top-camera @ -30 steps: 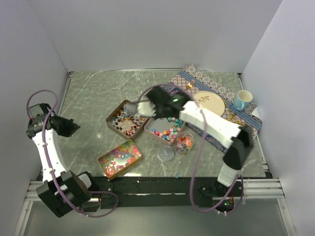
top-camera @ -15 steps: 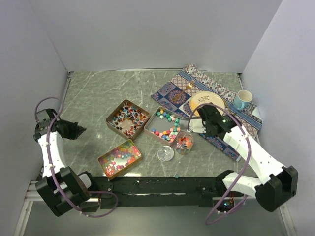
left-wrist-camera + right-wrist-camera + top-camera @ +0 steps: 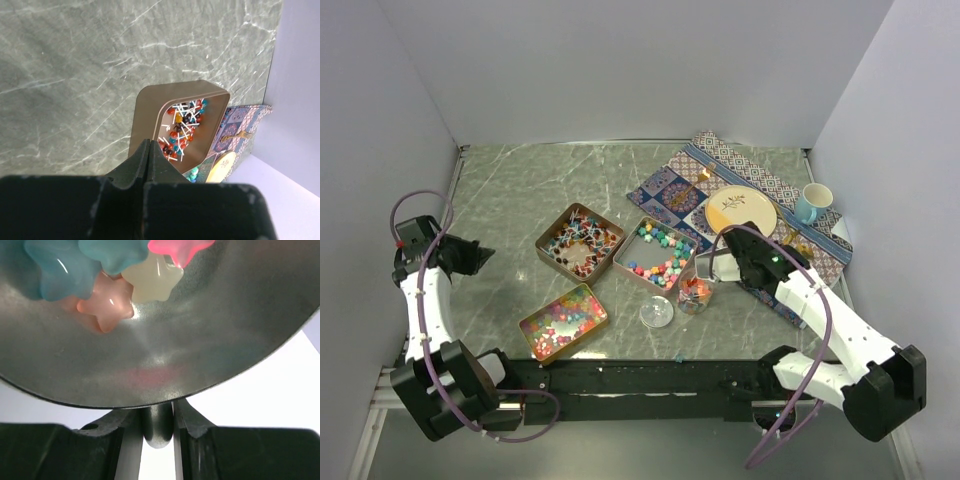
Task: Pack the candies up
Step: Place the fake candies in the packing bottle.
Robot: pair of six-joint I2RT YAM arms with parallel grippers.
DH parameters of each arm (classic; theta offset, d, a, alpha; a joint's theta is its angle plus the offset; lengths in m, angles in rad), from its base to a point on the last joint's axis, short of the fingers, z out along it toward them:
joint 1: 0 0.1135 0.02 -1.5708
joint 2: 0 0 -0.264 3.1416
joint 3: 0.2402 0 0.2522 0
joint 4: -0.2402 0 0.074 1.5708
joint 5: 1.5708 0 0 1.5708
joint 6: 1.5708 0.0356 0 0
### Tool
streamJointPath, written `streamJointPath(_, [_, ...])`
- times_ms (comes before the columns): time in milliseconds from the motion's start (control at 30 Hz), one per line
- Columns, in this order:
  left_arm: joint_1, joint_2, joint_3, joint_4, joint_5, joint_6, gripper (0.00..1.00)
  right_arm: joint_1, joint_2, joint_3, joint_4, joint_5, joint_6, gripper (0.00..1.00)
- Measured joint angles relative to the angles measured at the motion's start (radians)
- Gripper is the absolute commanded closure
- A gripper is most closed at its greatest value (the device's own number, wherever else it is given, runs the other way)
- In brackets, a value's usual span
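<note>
Just to the right of the clear jar (image 3: 695,293) and a little beyond it, the right pincer (image 3: 718,264) pinches the handle of a metal scoop (image 3: 200,340), one of its fingers (image 3: 192,427) on each side of the stem. Star candies (image 3: 107,307) in blue, pale pink, cream and hot pink lie in the scoop's bowl. Coloured sweets show inside the jar, and its lid (image 3: 657,313) lies flat just to its left. Just beyond the jar stands a tin (image 3: 629,240) of star pieces (image 3: 660,258). Just beside that, to the left, is a second tin (image 3: 551,225) of stick sweets (image 3: 582,243). Nearer and further left sits a third tin (image 3: 552,303) of colourful gummy sweets. At the far left, well apart from the tins, the left pincer (image 3: 472,258) is pressed together and empty, pointing toward the stick sweets. A plate (image 3: 742,210) and mug (image 3: 812,202) rest on a patterned cloth (image 3: 665,185) at the far right.
</note>
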Motion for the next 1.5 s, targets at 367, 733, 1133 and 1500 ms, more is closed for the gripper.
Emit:
streamJointPath(367, [0.000,-0.037,-0.041,0.035,0.000,-0.016,0.99,-0.002,0.019,0.028,-0.024,0.176,-0.248,1.00])
streamJointPath(733, [0.000,-0.090,-0.078,0.043,0.005,-0.019,0.99,0.043,0.138,0.163,-0.067,0.224,-0.241,1.00])
streamJointPath(1133, [0.000,-0.100,-0.106,0.043,0.006,-0.024,0.99,0.171,0.175,0.208,-0.163,0.271,-0.155,1.00])
streamJointPath(1500, [0.009,-0.131,-0.129,0.056,0.006,-0.026,0.99,0.198,0.245,0.208,-0.190,0.338,-0.113,1.00])
